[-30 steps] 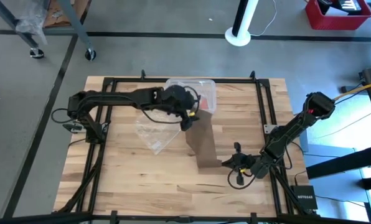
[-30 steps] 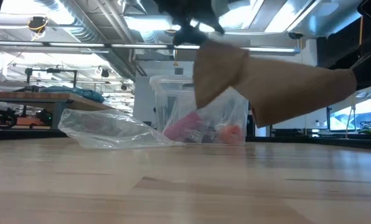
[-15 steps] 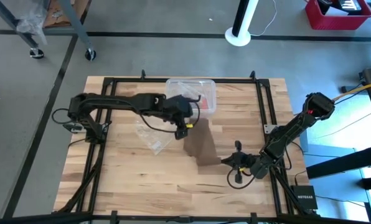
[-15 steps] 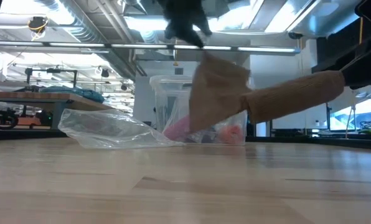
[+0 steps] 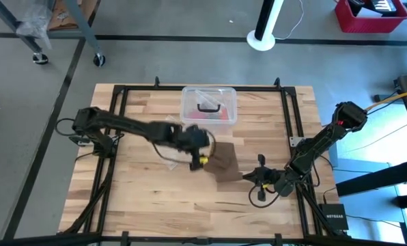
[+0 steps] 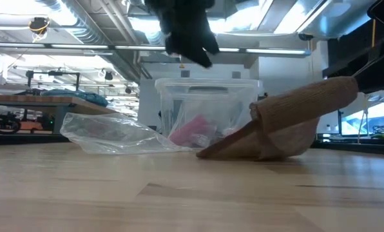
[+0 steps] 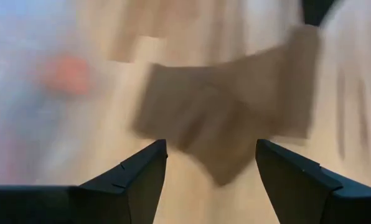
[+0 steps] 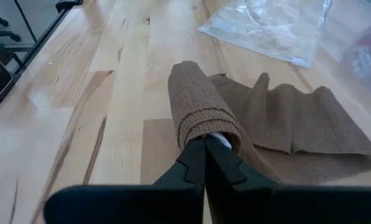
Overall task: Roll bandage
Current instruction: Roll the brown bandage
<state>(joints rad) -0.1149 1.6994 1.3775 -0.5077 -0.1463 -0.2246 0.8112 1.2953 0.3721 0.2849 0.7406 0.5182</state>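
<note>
Both arms are dark with black cabling; the left arm's wrist seemingly carries a yellow tag.

Workshop or lab; exposed ceiling ducts (image 6: 57, 19), workbenches (image 6: 44, 100), taped concrete floor (image 5: 26, 102)

Your left wrist view is all blurry, so the bandage (image 7: 229, 118) looks smeared. The plastic bag (image 5: 164, 143) hides under the left arm from above.

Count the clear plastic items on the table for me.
2: a clear lidded plastic box at the far edge, and a clear thin plastic bag beside it, partly under the left arm.
</note>
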